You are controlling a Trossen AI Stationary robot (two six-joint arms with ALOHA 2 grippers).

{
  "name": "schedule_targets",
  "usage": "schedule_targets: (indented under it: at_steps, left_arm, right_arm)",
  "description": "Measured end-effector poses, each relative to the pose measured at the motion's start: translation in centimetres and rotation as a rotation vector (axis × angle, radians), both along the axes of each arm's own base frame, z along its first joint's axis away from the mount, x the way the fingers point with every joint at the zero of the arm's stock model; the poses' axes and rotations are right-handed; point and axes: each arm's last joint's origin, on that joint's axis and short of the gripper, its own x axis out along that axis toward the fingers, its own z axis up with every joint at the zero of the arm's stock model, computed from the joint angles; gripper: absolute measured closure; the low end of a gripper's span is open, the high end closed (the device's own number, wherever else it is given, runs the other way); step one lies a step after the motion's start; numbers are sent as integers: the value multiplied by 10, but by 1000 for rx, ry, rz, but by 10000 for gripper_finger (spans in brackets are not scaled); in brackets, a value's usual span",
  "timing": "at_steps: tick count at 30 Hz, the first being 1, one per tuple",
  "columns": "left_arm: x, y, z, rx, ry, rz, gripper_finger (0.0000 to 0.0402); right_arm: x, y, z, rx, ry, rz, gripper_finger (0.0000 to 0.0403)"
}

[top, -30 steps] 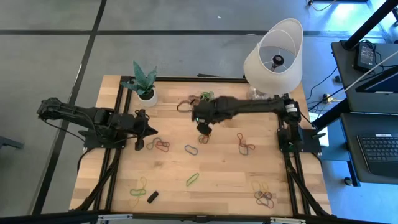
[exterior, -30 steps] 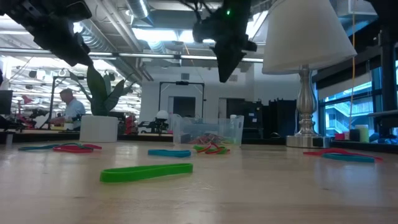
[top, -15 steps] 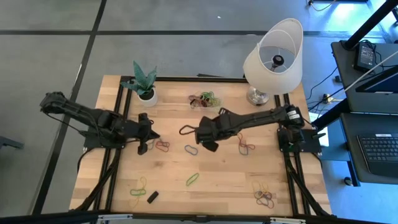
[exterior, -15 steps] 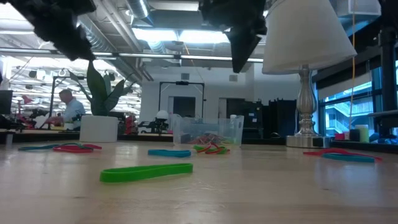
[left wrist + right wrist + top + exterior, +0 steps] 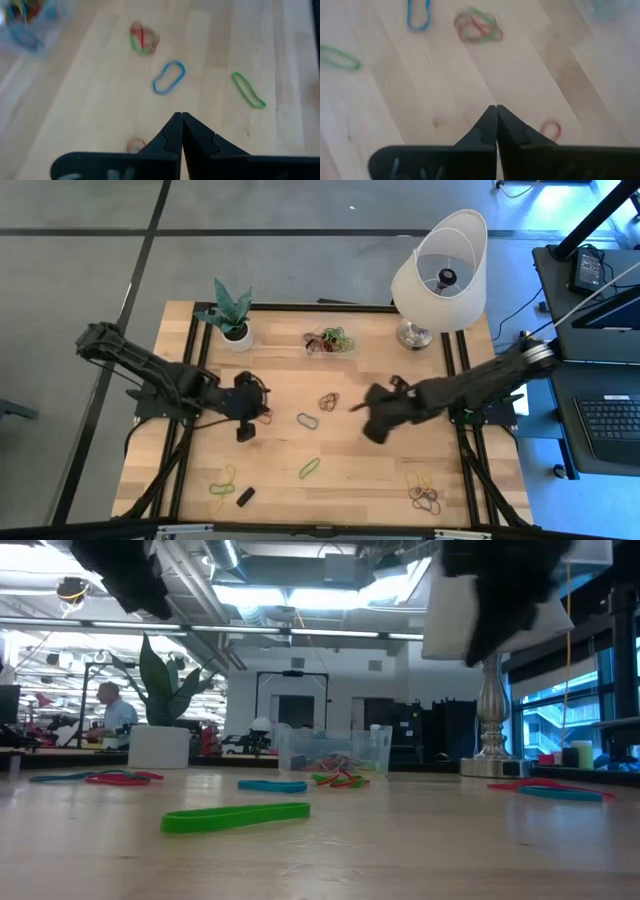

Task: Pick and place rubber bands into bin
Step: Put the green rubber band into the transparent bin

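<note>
Rubber bands lie loose on the wooden table: a red-and-green cluster (image 5: 328, 400), a blue band (image 5: 307, 420), a green band (image 5: 310, 468), more bands near the front left (image 5: 222, 480) and front right (image 5: 425, 492). The clear bin (image 5: 330, 340) stands at the far middle with several bands inside. My left gripper (image 5: 262, 408) hovers shut left of the blue band (image 5: 168, 77). My right gripper (image 5: 352, 408) hovers shut right of the cluster (image 5: 477, 25). Both hold nothing, and both point toward the middle of the table.
A white plant pot (image 5: 236, 332) stands at the far left and a lamp (image 5: 440, 275) at the far right. A small black block (image 5: 244, 496) lies near the front edge. A red band (image 5: 551, 130) and a blue band lie together under my right gripper.
My right gripper has swung from near the bin toward the table's near and right side, staying shut. My left gripper has moved toward the table's middle and a little toward the near edge, staying shut.
</note>
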Motion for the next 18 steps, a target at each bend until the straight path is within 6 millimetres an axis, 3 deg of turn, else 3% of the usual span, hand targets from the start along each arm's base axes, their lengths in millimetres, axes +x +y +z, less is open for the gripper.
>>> schedule_targets:
  at_steps: [4,8,12,18]
  left_arm:
    - [9,-11,5,-83,168,165,398]
    - [16,-22,6,-190,304,367,398]
    - [19,-31,-2,-303,366,560,398]
    - [19,-52,-17,-409,467,689,398]
  right_arm:
    - [-43,-2,-3,83,-31,50,402]
    - [-74,-8,-11,140,-14,101,393]
    - [-92,-16,-22,148,-12,81,385]
    - [-101,-20,-35,135,17,83,383]
